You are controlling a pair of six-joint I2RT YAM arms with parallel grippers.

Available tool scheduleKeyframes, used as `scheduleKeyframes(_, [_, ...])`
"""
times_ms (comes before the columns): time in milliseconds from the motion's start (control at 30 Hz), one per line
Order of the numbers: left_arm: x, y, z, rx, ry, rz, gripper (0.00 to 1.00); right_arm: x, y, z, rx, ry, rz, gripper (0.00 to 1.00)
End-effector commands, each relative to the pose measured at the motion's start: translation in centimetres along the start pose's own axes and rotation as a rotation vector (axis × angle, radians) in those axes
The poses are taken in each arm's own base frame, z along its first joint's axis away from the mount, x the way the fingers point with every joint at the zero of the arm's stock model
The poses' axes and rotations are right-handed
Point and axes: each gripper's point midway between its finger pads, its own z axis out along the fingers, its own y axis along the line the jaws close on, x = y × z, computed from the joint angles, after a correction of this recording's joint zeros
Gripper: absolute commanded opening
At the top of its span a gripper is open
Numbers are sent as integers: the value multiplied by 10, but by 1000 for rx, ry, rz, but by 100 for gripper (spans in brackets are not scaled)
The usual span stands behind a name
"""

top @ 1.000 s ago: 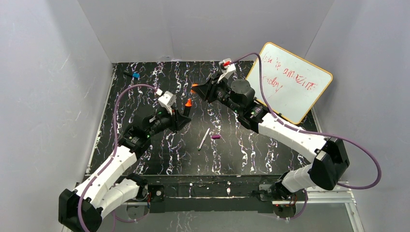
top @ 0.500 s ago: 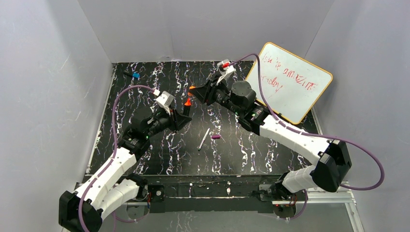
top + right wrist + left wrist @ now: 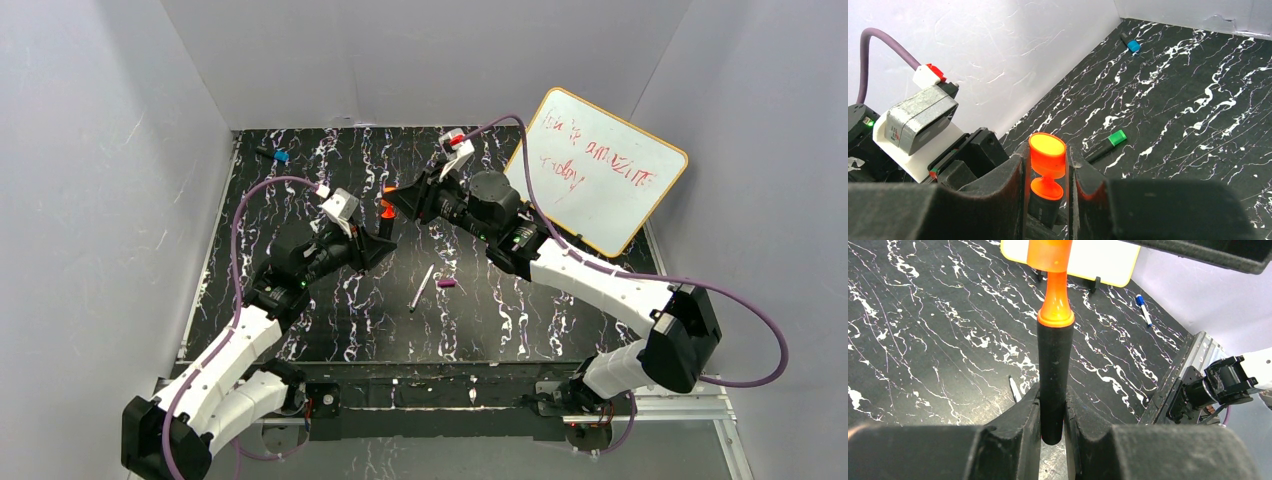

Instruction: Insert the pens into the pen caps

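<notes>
Tabletop [image 3: 1198, 75] green-tipped marker [image 3: 1105, 144], right wrist only

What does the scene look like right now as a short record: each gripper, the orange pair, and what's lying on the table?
left gripper: shut on orange-tipped marker
right gripper: shut on orange cap
cap status: at the marker's tip, not pushed home
on table: white pen, purple cap beside it, green-tipped marker

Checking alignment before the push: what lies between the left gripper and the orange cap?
Only the orange-tipped marker, its tip meeting the orange cap; left wrist view shows it.
</notes>
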Motion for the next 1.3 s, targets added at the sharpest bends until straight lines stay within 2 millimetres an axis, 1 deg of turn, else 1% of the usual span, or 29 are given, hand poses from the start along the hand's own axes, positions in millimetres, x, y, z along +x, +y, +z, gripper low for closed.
scheduleKeyframes(0, [-14, -5, -5, 15, -51, 31, 0, -7, 16, 4, -50, -24, -4, 1])
scheduleKeyframes(367, [-22, 0, -8, -12, -79, 51, 0, 7, 14, 3, -50, 31, 14, 1])
scheduleKeyframes(633, [-27, 0, -10, -13, -94, 61, 0, 27, 20, 2, -80, 91, 29, 1])
scheduleKeyframes(733, [-29, -1, -11, -13, -105, 65, 0, 28, 21, 2, -83, 100, 30, 1])
scheduleKeyframes(800, [-32, -2, -11, -7, -113, 66, 0, 25, 22, 4, -82, 101, 22, 1])
scheduleKeyframes(933, [-36, -4, -11, 0, -128, 70, 0, 25, 22, 3, -76, 105, 20, 1])
scheduleKeyframes(1100, [-42, -2, -12, -15, -143, 80, 0, 32, 24, 5, -91, 123, 27, 1])
scheduleKeyframes(1267, [-53, 2, -13, -48, -164, 119, 0, 40, 27, 1, -96, 133, 26, 1])
